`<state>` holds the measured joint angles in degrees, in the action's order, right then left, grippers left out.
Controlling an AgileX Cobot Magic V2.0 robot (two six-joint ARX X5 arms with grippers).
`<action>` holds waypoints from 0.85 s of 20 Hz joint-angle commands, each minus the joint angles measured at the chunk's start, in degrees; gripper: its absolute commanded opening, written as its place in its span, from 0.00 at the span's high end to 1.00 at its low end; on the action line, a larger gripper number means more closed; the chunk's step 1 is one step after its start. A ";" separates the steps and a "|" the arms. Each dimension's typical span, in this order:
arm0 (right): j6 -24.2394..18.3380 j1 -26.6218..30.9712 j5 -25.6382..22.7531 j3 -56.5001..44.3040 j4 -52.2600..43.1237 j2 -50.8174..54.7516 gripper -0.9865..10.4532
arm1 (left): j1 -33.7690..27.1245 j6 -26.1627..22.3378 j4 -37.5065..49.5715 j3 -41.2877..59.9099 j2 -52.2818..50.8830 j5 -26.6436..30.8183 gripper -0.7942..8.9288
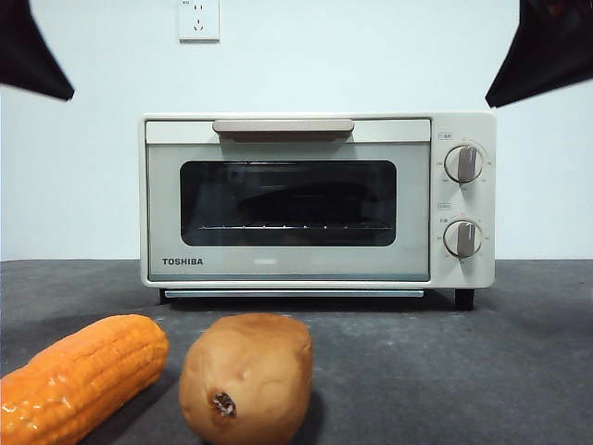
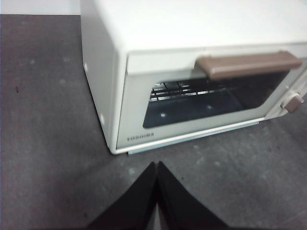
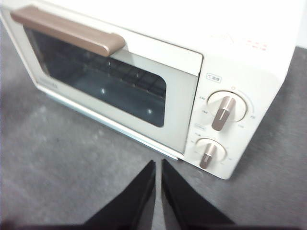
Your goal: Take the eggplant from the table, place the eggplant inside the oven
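The cream-white TOSHIBA oven (image 1: pixel 287 269) stands at the back of the dark grey table (image 1: pixel 445 371) with its door closed. Behind the dark glass, a dim long dark shape (image 1: pixel 296 199) lies on the wire rack; I cannot tell whether it is the eggplant. No eggplant shows on the table. My left gripper (image 2: pixel 157 165) hangs shut and empty above the table before the oven's left front corner. Before the knob side, my right gripper (image 3: pixel 158 164) is shut and empty. In the front view both arms show only as black tips (image 1: pixel 32 56) (image 1: pixel 547 51) at the top corners.
An orange corn cob (image 1: pixel 79 380) lies at the near left of the table, and a brown pear (image 1: pixel 246 375) sits beside it. The oven's beige bar handle (image 1: pixel 283 126) and two grey knobs (image 1: pixel 462 164) face the front. A wall socket (image 1: pixel 199 19) is above.
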<state>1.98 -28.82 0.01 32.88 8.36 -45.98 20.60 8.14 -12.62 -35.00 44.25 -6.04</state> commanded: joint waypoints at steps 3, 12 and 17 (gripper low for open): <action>4.85 -0.28 -0.59 -9.33 -11.91 1.97 0.91 | 3.63 3.19 5.86 7.67 -5.22 4.24 0.91; 4.90 -0.28 -3.48 -12.31 -10.08 1.90 0.91 | 5.62 7.56 3.65 10.03 -6.38 4.57 0.91; 4.90 -0.28 -3.45 -12.31 -10.08 1.90 0.91 | 5.62 7.56 3.67 10.03 -6.40 4.57 0.91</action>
<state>6.28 -28.82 -3.25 20.16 -1.13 -43.86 25.91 15.42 -9.41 -24.71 37.54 -1.61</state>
